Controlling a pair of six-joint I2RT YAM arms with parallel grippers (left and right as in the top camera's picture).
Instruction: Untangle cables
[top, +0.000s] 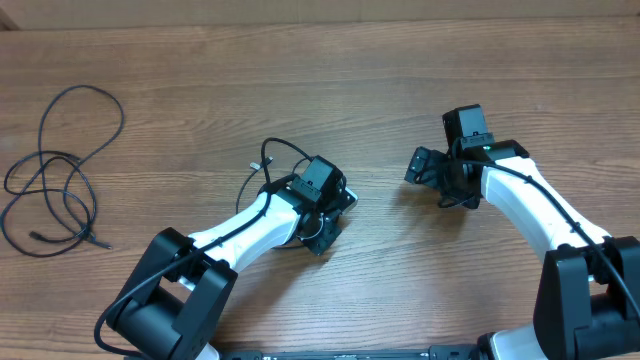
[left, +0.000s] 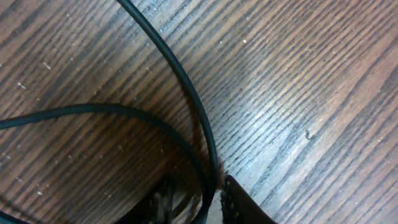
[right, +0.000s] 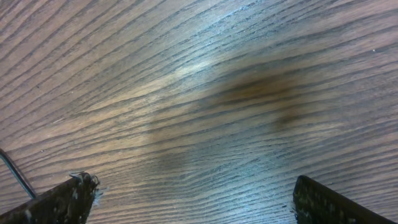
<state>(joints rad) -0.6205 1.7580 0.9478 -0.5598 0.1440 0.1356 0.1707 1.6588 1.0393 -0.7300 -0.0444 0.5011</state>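
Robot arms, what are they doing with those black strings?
They are sorting out thin black cables. The left gripper is down on one cable near the middle of the table, and that cable runs between its fingers. Whether it is pinched yet is unclear. The right gripper is wide open over bare wood, holding nothing. Another cable lies in loose loops at the far left.

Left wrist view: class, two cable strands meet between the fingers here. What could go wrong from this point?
1. Two strands of the cable run between the fingers of the left gripper, so a grip may pinch both and drag them together instead of separating them.
2. The right gripper is open over the bare table and holds nothing, so a pull could slide the whole cable rather than loosen it.
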